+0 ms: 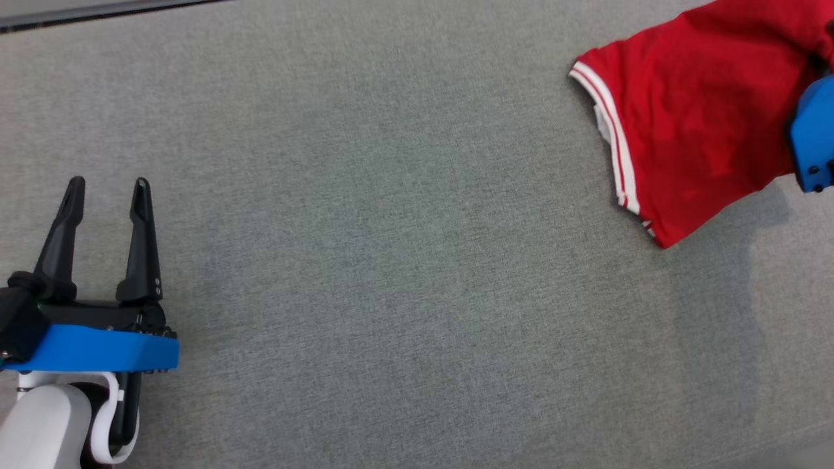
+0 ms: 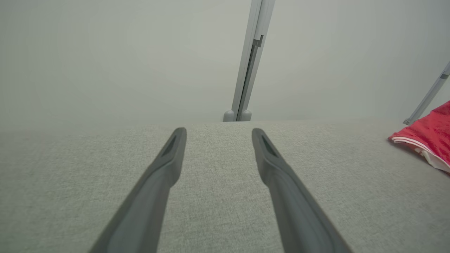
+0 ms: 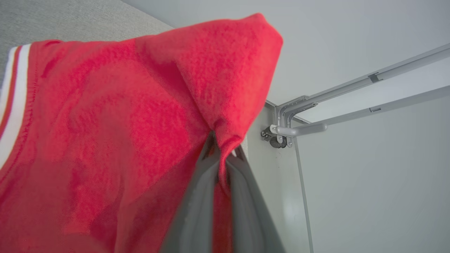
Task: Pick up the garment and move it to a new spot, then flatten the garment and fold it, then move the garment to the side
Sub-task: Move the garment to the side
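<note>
The garment (image 1: pixel 697 111) is red with white-striped trim and lies bunched at the far right of the grey table (image 1: pixel 391 228). My right gripper (image 3: pixel 223 149) is shut on a fold of the garment (image 3: pixel 140 123), the cloth pinched between its two fingers and lifted into a peak. In the head view just the blue wrist housing (image 1: pixel 814 137) of that arm shows, at the garment's right side. My left gripper (image 1: pixel 107 189) stands open at the lower left, far from the garment, with nothing between its fingers. The left wrist view catches the garment's (image 2: pixel 427 138) striped edge at the far right.
The grey fabric table surface stretches wide between the two arms. A pale metal post (image 2: pixel 251 63) rises beyond the table's far edge, and metal rails with a bracket (image 3: pixel 291 123) stand past the garment on a pale wall.
</note>
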`<state>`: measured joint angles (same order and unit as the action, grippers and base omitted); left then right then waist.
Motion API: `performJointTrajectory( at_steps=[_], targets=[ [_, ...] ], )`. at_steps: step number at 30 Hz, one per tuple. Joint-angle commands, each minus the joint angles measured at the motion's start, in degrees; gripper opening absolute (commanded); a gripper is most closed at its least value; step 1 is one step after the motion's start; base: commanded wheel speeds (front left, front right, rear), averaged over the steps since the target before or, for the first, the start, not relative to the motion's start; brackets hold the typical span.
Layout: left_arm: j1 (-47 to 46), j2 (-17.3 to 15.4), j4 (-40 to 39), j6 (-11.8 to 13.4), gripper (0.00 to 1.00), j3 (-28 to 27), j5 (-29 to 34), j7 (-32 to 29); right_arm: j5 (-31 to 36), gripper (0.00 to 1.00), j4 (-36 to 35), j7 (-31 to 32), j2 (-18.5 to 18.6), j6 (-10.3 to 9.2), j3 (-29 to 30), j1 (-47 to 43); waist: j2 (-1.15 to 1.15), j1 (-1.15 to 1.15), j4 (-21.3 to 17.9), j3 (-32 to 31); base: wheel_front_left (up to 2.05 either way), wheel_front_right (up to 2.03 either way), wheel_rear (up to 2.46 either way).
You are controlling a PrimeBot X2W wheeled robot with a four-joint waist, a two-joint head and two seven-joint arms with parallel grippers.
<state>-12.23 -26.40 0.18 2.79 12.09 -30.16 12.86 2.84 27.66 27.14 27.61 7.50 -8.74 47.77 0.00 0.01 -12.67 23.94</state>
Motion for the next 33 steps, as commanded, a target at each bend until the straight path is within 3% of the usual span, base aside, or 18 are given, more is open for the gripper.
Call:
performJointTrajectory(
  at_steps=[1,8,15,16,17,18,27,33],
  targets=[
    [-1.46,-1.16,-1.25,0.3,1.0,-0.59,0.58,-0.64,0.99,0.0,0.72,-1.95,0.86,-0.01,0.95,2.0,0.0,-0.01,-2.69,4.6,0.0,0.0,0.0],
    [-2.71,-3.05,-4.03,0.73,1.0,-0.99,1.06,-2.32,5.04,0.0,4.44,-7.92,1.35,-0.01,5.04,4.14,0.0,-0.01,-3.16,7.99,0.0,0.0,0.0],
    [-2.23,-3.83,-4.92,0.91,1.0,-1.01,1.07,-2.5,10.8,0.0,7.21,-11.1,-1.12,-0.02,10.16,4.28,0.0,-0.01,-2.98,7.96,0.0,0.0,0.0],
    [-2.18,-3.8,-4.87,0.83,1.0,-0.86,1.07,-2.44,11.21,0.19,7.64,-11.41,-1.76,-0.01,10.91,4.14,0.0,-0.01,-2.89,7.77,0.0,0.0,0.0],
    [-2.15,-3.63,-4.71,0.76,1.0,-0.71,0.94,-2.35,11.55,0.55,8.06,-11.71,-2.34,-0.01,11.67,3.92,0.0,-0.01,-2.75,7.42,0.0,0.0,0.0],
    [-2.11,-3.45,-4.53,0.78,1.0,-0.59,0.87,-2.28,11.97,1.0,8.37,-11.99,-2.65,-0.01,12.29,3.68,0.0,-0.01,-2.6,7.05,0.0,0.0,0.0],
    [-0.82,0.22,-0.69,0.26,1.0,0.86,-0.07,0.23,13.25,1.0,7.79,-18.2,-6.9,-0.01,16.73,-1.48,0.0,-0.01,0.42,-0.22,0.0,0.0,0.0],
    [2.38,3.66,3.58,-0.19,1.0,1.86,-0.87,1.58,9.34,1.0,3.76,-22.96,-10.36,0.0,16.88,-9.28,0.0,-0.01,3.0,-7.91,0.0,0.0,0.0]
  ],
)
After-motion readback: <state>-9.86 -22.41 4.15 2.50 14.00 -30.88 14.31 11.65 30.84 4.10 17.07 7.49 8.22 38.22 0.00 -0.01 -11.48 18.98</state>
